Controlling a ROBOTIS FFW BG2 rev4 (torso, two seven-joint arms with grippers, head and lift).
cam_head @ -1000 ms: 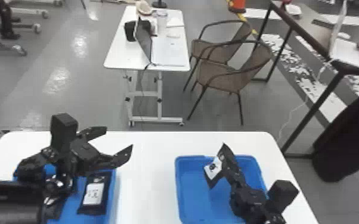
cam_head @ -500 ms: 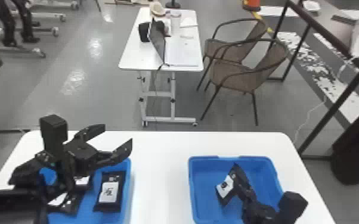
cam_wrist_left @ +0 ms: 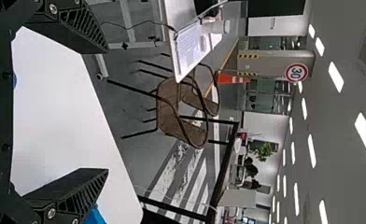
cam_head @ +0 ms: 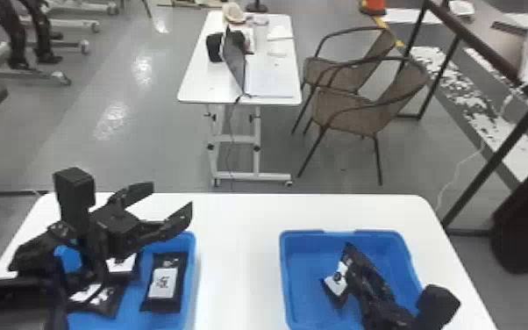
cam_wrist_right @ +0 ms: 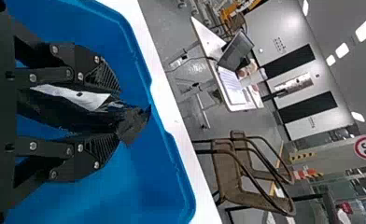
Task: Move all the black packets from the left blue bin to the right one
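Observation:
My left gripper (cam_head: pixel 169 199) stands open and empty above the far part of the left blue bin (cam_head: pixel 191 272); its two spread fingers show in the left wrist view, the gripper (cam_wrist_left: pixel 102 112) holding nothing. Beneath and beside it lie black packets with white labels, one (cam_head: pixel 162 283) at the bin's right side, another (cam_head: pixel 101 298) partly under the arm. My right gripper (cam_head: pixel 359 267) is down inside the right blue bin (cam_head: pixel 286 281) with a black packet (cam_head: pixel 335 285) in it. In the right wrist view the gripper (cam_wrist_right: pixel 118 114) is opening on that packet (cam_wrist_right: pixel 73 112), still between both fingers.
Both bins stand on a white table (cam_head: pixel 239 263), with bare tabletop between them. Beyond its far edge are a second white table (cam_head: pixel 272 79) with a laptop, and two brown chairs (cam_head: pixel 346 105). A dark-framed table (cam_head: pixel 495 158) stands at the right.
The head view has shifted, so the scene sits farther right. My right gripper has lowered the packet deeper into the right bin. The left gripper remains open over the left bin.

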